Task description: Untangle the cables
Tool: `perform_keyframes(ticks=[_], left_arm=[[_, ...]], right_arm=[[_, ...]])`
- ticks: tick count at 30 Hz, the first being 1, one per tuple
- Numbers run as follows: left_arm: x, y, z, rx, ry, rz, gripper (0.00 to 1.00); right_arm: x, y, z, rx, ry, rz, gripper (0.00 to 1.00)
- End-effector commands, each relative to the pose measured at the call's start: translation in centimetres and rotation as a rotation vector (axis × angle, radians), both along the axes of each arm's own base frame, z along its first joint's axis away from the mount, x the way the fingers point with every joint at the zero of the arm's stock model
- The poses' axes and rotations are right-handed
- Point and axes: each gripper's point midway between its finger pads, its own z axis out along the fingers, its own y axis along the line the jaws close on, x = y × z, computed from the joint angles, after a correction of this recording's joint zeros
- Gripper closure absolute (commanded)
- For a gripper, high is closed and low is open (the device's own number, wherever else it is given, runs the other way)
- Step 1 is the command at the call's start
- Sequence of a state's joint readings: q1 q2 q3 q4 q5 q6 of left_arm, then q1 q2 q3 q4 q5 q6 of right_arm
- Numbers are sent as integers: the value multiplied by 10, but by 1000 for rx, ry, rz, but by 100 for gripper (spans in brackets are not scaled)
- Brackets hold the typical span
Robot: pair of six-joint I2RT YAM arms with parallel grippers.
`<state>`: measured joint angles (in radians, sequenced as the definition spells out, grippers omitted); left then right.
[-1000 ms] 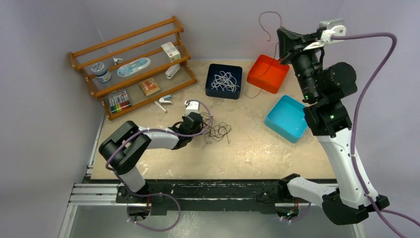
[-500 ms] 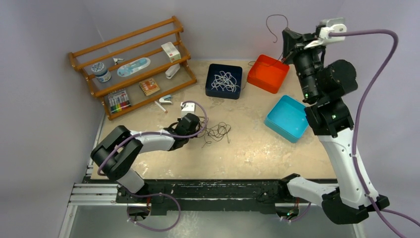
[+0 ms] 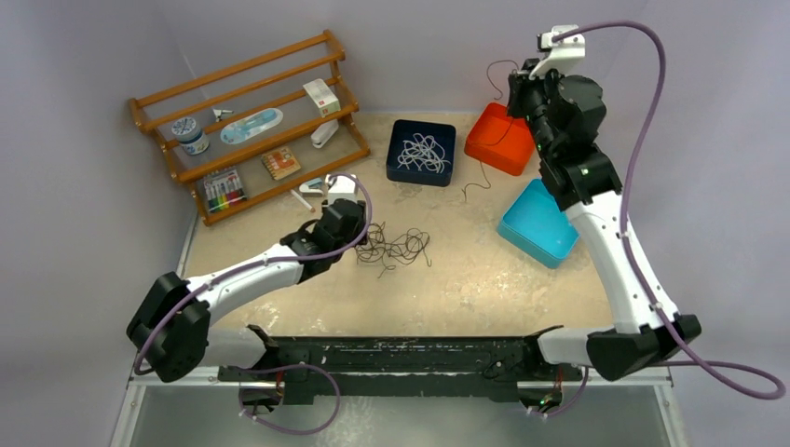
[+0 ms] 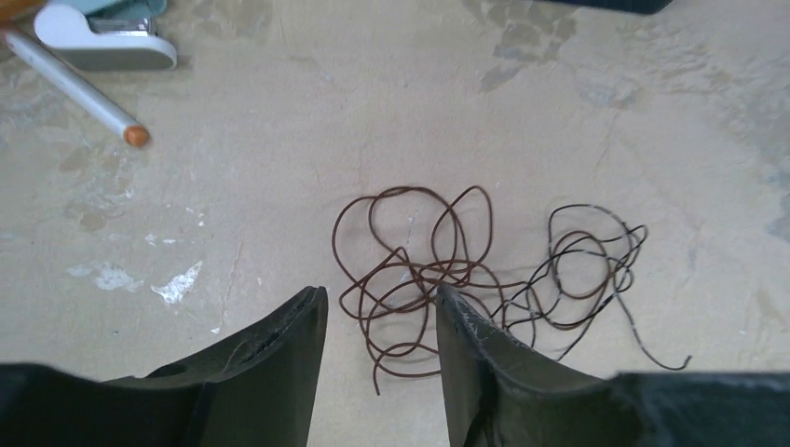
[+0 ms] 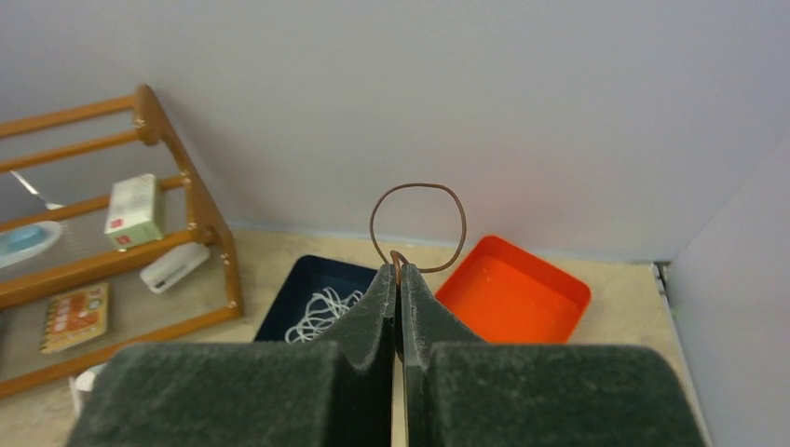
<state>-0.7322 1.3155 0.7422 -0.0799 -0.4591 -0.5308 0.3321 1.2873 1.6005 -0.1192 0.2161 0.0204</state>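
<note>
A wiry knot of dark brown cables (image 3: 396, 248) and black cables lies on the table's middle. In the left wrist view the brown loops (image 4: 410, 270) lie between and just past my fingertips, and the black loops (image 4: 587, 270) lie to their right. My left gripper (image 3: 357, 238) (image 4: 377, 303) is open, low over the knot's left end. My right gripper (image 3: 519, 86) (image 5: 399, 270) is held high and shut on one brown cable (image 5: 417, 223). That cable loops above the fingers and hangs down (image 3: 482, 177) beside the orange tray.
A navy tray (image 3: 401, 140) (image 5: 289, 298) holds white cables (image 3: 421, 152). An orange tray (image 3: 503, 140) (image 5: 512, 289) and a cyan tray (image 3: 538, 222) stand at the back right. A wooden rack (image 3: 251, 121) stands at the back left. A stapler (image 4: 102, 47) and a pen (image 4: 74, 84) lie by it.
My right arm has swung left and down with the brown cable, whose tail now hangs by the orange tray. My left arm has stretched out, its gripper shifting slightly back from the knot.
</note>
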Motion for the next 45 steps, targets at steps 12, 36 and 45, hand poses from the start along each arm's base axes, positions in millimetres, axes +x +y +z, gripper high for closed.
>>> perform_keyframes(ticks=[12,36,45], left_arm=[[10,0,82,44,-71,-51,44],[15,-14,61,22,-33,-65,44],[16,-15,50,18,-20,-54,44]], right_arm=[[97,-68,0,101,-41,-168,100],[239,-123,-102,24,90,-154,100],[244,-113,-175,12,270,-90,100]])
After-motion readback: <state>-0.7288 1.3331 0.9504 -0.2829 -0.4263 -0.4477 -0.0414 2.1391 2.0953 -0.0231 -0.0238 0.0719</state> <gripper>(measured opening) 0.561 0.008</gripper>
